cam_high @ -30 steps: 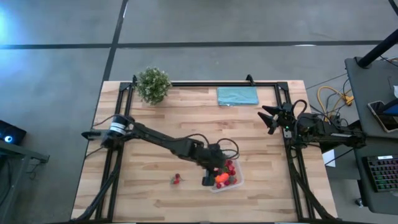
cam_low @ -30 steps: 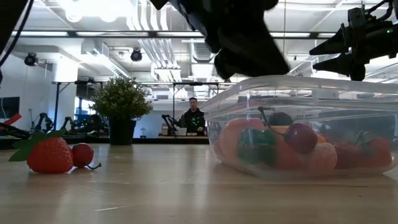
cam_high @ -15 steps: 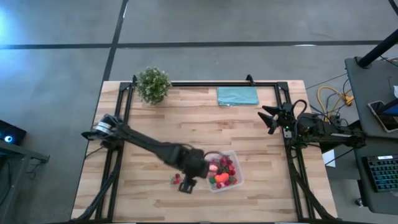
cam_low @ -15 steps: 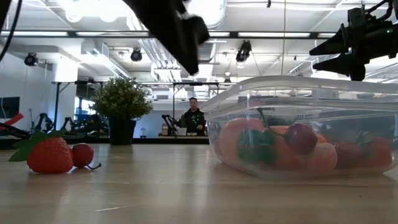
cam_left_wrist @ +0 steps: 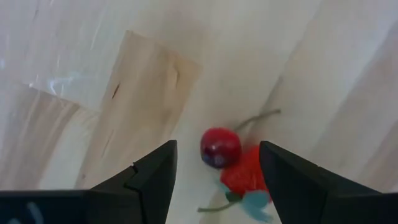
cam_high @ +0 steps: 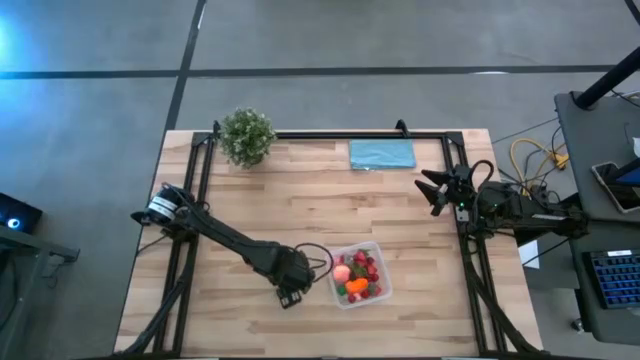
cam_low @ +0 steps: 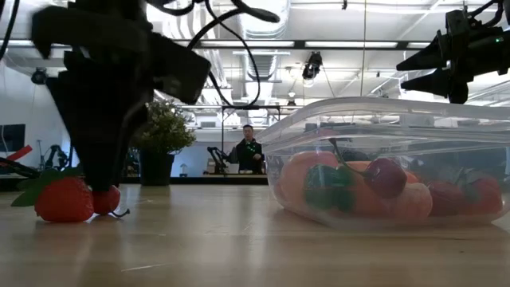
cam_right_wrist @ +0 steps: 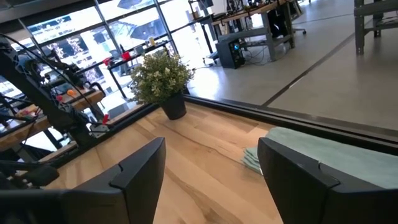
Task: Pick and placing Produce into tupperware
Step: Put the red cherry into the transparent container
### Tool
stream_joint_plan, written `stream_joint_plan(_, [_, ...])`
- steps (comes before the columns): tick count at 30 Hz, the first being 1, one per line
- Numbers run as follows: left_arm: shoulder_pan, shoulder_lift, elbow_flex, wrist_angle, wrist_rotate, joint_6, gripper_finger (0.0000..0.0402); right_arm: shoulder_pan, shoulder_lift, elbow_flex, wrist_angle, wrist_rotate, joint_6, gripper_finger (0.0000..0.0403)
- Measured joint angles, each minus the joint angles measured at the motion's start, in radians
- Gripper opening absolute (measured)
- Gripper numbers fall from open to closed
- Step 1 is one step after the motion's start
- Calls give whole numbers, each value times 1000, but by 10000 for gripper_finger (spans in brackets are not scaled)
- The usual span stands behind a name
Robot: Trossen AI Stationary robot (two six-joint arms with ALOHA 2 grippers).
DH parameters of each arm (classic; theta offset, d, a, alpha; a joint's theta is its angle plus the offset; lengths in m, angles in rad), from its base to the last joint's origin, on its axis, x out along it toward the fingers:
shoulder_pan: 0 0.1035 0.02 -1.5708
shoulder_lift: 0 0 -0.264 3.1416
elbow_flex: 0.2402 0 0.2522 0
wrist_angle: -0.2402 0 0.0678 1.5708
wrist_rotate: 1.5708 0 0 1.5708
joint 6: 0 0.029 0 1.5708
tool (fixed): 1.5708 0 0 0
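My left gripper (cam_left_wrist: 217, 152) is open and points down at the table's near middle (cam_high: 290, 293), left of the tupperware. Its fingers stand on either side of a loose red cherry (cam_left_wrist: 220, 147) that lies on the wood beside a strawberry with a green leaf (cam_left_wrist: 245, 174). In the low view the gripper (cam_low: 102, 171) hangs just over the cherry (cam_low: 107, 199) and strawberry (cam_low: 62, 199). The clear tupperware (cam_high: 386, 272) holds several red, orange and green pieces (cam_low: 351, 183). My right gripper (cam_high: 432, 190) is open and empty at the table's right edge.
A green potted plant (cam_high: 247, 135) stands at the far left and a flat teal cloth (cam_high: 382, 153) lies at the far middle. Black frame rails (cam_high: 200, 160) run along the table's sides. A person (cam_low: 249, 151) is in the room beyond the table.
My left gripper has gone from above the tupperware toward the table's left edge and come down over the loose cherry and strawberry. The cherry, the strawberry and the tupperware have stayed where they were.
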Motion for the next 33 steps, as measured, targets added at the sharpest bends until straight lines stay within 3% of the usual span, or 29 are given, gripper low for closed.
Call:
stream_joint_plan(7, [0,-1,-25,81,8,-109,212,0,0,0,0,0,0,253])
stream_joint_plan(19, [0,-1,-41,55,21,-231,210,0,0,0,0,0,0,251])
stream_joint_plan(33, [2,4,-43,65,-17,-225,117,0,0,0,0,0,0,247])
